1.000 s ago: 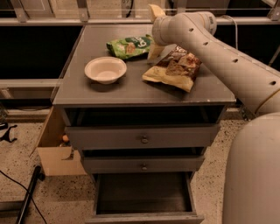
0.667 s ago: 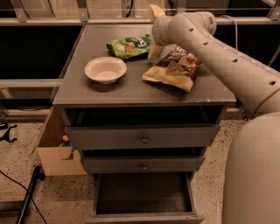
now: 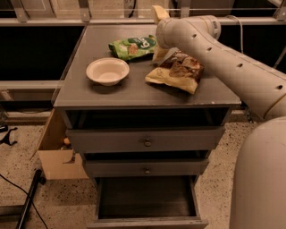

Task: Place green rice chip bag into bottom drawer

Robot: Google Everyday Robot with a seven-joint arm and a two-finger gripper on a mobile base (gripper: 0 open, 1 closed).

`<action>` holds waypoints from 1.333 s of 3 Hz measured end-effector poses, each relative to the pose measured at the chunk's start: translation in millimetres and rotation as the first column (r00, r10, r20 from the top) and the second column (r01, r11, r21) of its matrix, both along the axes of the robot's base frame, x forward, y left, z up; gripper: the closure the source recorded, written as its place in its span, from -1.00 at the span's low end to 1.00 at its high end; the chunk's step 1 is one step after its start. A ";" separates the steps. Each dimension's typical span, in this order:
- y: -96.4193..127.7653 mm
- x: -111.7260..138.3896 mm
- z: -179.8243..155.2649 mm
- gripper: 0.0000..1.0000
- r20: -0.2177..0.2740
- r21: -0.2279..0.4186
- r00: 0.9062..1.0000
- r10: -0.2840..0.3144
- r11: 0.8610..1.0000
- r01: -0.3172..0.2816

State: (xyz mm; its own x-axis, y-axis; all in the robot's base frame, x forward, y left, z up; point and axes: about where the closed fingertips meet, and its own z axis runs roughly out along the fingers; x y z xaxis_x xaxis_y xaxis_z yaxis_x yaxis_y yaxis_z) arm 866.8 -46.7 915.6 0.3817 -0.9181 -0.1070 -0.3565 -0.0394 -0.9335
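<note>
In the camera view the robot's pale arm (image 3: 232, 67) reaches in from the right across the back of the grey cabinet top (image 3: 134, 96). Its gripper (image 3: 159, 13) sits at the far edge of that top, mostly hidden behind the thick wrist. Only a yellowish tip shows above the wrist; the gripper is wide open, but I cannot tell whether it touches anything. The green rice chip bag (image 3: 133, 47) lies flat on the top just left of the wrist, toward the back, its right end close to the arm; whether they touch cannot be told. In front of it and a little left stands a white bowl (image 3: 107, 71), upright, apart from the bag. A brown-and-yellow chip bag (image 3: 176, 71) lies to the right of the bowl, partly under the arm. Below the top, two grey drawer fronts with round knobs, the upper (image 3: 145, 140) and the middle (image 3: 146, 167), are closed. The bottom drawer (image 3: 147, 222) is pulled out toward the camera, its dark floor showing. A cardboard box (image 3: 56, 156) stands on the speckled floor left of the cabinet, and a black cable (image 3: 27, 203) runs beside it.
</note>
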 end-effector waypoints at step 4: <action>-2.8 6.8 -14.8 -0.60 0.032 -0.003 0.999 -0.003 1.000 0.003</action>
